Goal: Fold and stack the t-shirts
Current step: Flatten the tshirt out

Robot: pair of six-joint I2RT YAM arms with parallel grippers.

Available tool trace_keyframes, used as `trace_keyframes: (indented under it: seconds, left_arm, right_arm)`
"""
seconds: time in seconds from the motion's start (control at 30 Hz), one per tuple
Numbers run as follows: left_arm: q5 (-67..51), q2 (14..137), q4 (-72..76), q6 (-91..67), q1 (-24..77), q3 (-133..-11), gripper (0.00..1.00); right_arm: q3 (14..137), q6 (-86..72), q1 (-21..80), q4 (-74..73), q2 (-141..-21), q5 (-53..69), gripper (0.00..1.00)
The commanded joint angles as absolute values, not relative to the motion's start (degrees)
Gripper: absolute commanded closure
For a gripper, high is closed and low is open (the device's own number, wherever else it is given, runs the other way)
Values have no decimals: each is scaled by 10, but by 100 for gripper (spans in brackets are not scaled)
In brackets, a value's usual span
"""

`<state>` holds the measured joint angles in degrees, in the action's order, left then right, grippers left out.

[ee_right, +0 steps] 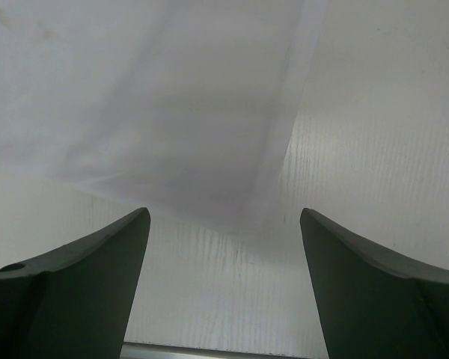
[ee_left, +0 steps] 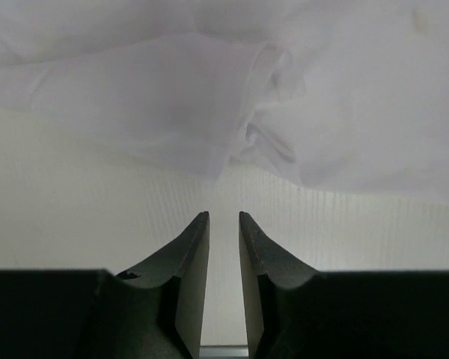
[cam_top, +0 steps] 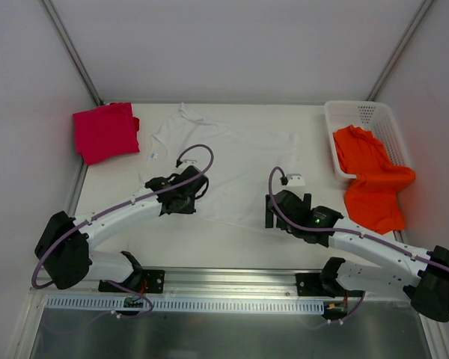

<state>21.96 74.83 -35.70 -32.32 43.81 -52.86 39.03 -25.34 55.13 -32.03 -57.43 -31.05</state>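
- While both arms reach in from the near edge, the white cloth t-shirt [cam_top: 232,161] lies spread out and unfolded across the middle of the white table [cam_top: 209,239], its neck opening toward the left.
- A small label [cam_top: 155,155] shows on the shirt's left part.
- The magenta-red cloth t-shirt [cam_top: 105,132] lies folded as a flat block at the far left corner of the table, apart from the white one.
- The bright orange cloth t-shirt [cam_top: 370,179] is crumpled, partly inside the white plastic lattice basket [cam_top: 393,127] at the far right, with its lower part spilling over the basket's near end onto the table.
- The left gripper [cam_top: 181,198] is low over the near left part of the white shirt.
- In the left wrist view the left gripper [ee_left: 223,217] has its jaws narrow. A thin gap shows bare table [ee_left: 60,209] between the fingers, and nothing is gripped.
- A wrinkled white shirt edge [ee_left: 209,97] lies just ahead of the tips, apart from them.
- The right gripper [cam_top: 278,209] is low at the near right edge of the white shirt.
- In the right wrist view the right gripper [ee_right: 224,213] has its jaws spread wide and is holding nothing.
- A smooth white shirt corner [ee_right: 172,112] lies ahead between the two fingers, with bare table [ee_right: 382,149] to its right.
- I can't tell whether the fingertips touch the cloth.
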Motion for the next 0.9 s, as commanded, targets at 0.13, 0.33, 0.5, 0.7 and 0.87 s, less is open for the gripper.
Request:
trace_keyframes:
  seconds: [0.13,0.33,0.5,0.7,0.87]
  left_arm:
    - [239,778,-374,-433,503,-439,48]
    - [294,800,-331,-442,510,-414,35]
    - [305,802,-284,-399,509,-417,39]
    - [294,812,-235,-359,505,-423,41]
    - [282,818,-208,-375,481,-410,46]
  right_arm:
    - [374,-270,555,-330,-562,-326,14]
    - [374,-265,555,-335,-561,-326,14]
    - [371,-263,555,-340,-549,-330,14]
    - [359,-262,555,-344,-539,-341,13]
    - [355,-259,555,-340,-545,-346,12]
